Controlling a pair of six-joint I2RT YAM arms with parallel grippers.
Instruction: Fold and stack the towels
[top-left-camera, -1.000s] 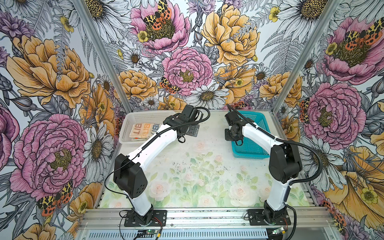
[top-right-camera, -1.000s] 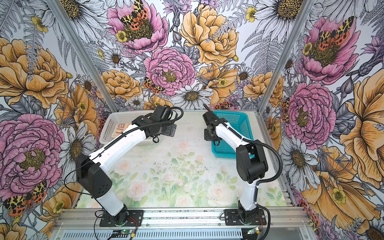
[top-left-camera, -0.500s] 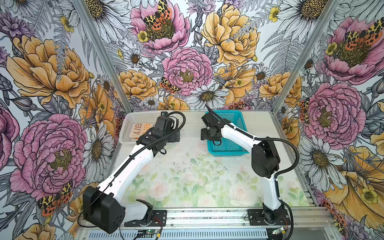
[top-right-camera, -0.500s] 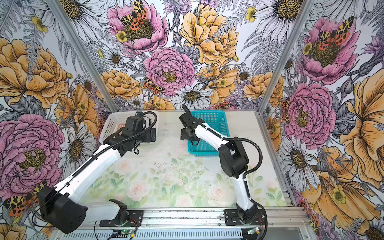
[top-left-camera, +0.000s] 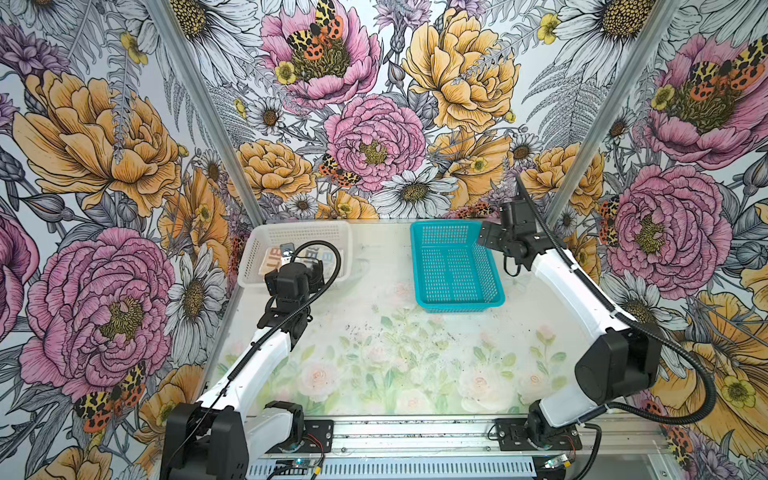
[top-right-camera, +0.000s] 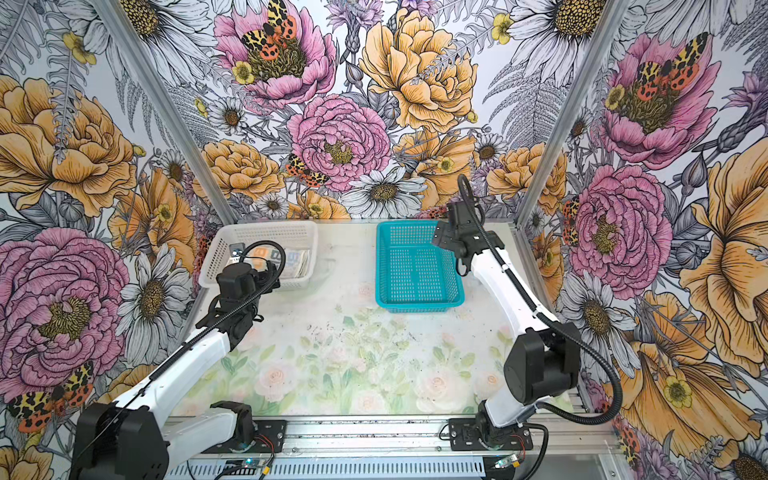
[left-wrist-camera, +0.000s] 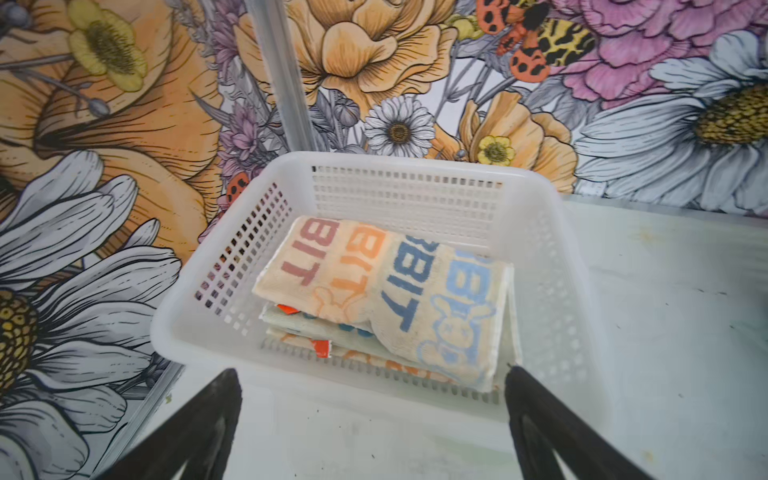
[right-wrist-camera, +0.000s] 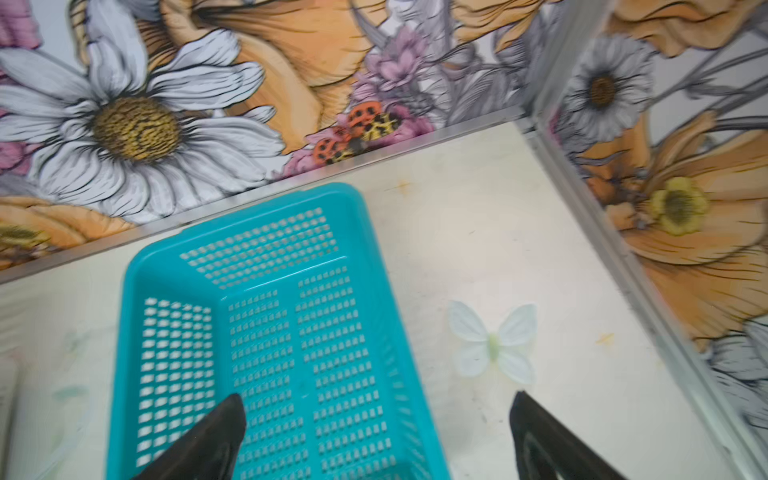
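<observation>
Counter (top-left-camera: 374, 357): pale floral print, scuffed and speckled mid-surface. Floral walls (top-left-camera: 374, 124) box it in on three sides, with metal posts at the back corners. Front edge is a metal rail (top-left-camera: 415, 432) with both arm bases bolted on.

White basket (top-left-camera: 303, 232) sits back left, close to the left wall. Teal basket (top-left-camera: 457, 305) sits back centre-right, empty. There's an open gap between the baskets, and the front half of the counter is open for moving. Only a narrow strip lies right of the teal basket, with a butterfly print (right-wrist-camera: 492, 345) on it.

Towels (left-wrist-camera: 395, 299): folded stack inside the white basket. Top one is cream with pink, orange and blue letters plus a blue bunny. More layers lie under it.

Left end effector (left-wrist-camera: 372, 374) is released, fingers wide, holding nothing. It's at the near rim of the white basket, towels just beyond the fingertips, not touching.

Right end effector (right-wrist-camera: 377, 397) is released too and holds nothing. One finger is over the teal basket's inside, the other over the counter beside it. It's well apart from the towels.
</observation>
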